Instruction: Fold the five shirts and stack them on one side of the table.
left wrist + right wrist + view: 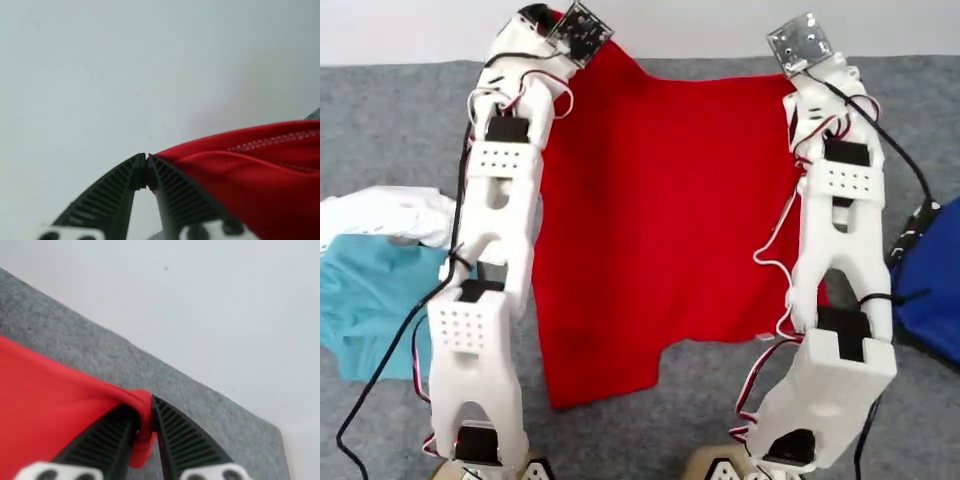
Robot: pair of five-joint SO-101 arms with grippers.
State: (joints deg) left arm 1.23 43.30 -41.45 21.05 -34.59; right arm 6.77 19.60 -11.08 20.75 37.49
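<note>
The red fabric shirt [670,220] is spread mid-frame on the grey felt table [380,130]. Its upper corners are clamped by the left gripper [146,172] and the right gripper [151,422], presumably so that a fold can be drawn.

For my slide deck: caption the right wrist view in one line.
Right end effector shut on a corner of the red fabric shirt, grey felt tabletop behind it.

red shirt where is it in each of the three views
High view: red shirt spread over the middle of the grey table.
Left wrist view: beside the left gripper, its edge pinched at the tips.
Right wrist view: a fold clamped in the right gripper.
Shared landmark: the white wall beyond the shirt's far edge.
</note>
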